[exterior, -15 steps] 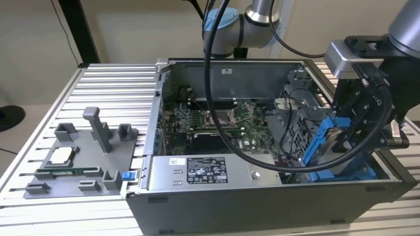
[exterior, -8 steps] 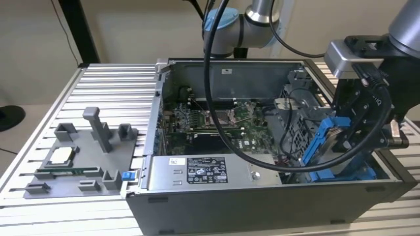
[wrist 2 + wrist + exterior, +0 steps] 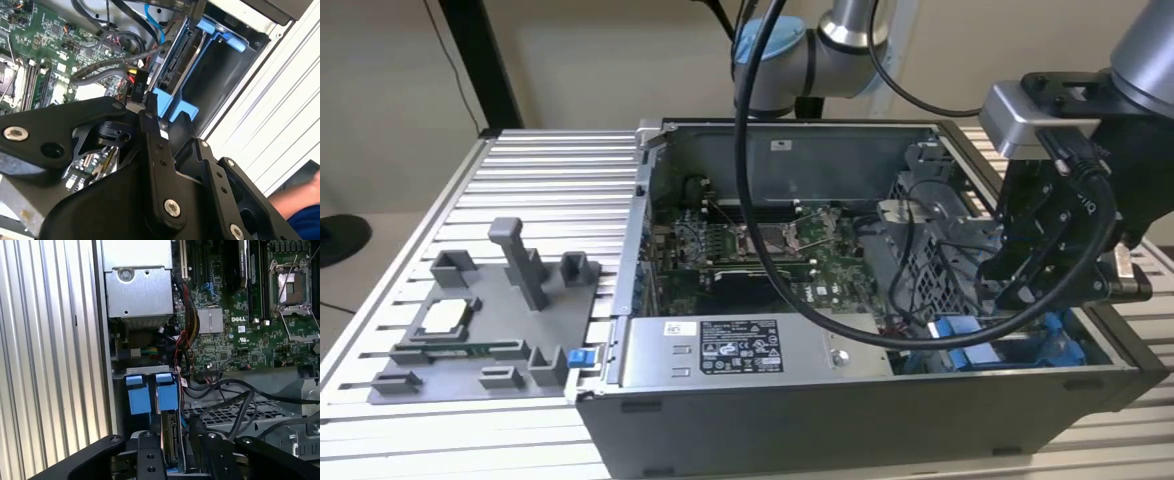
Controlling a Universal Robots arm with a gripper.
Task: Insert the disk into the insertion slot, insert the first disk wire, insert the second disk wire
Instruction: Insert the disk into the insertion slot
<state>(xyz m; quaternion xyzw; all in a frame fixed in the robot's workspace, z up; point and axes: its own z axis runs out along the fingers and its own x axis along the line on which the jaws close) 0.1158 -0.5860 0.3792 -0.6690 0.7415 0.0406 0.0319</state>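
The jaws grip nothing. They hang right over the disk (image 3: 172,440), which stands on edge in its blue carrier (image 3: 166,396) at the case's (image 3: 854,430) front corner, on the exterior view's right. The motherboard (image 3: 235,335) lies beyond.

We saw an open computer case (image 3: 854,430) on a slatted metal table (image 3: 547,180), its green motherboard (image 3: 761,250) exposed beside a grey power-supply box (image 3: 654,352) with a white sticker. On the exterior view's left lay a grey fixture plate (image 3: 467,365) holding small parts.
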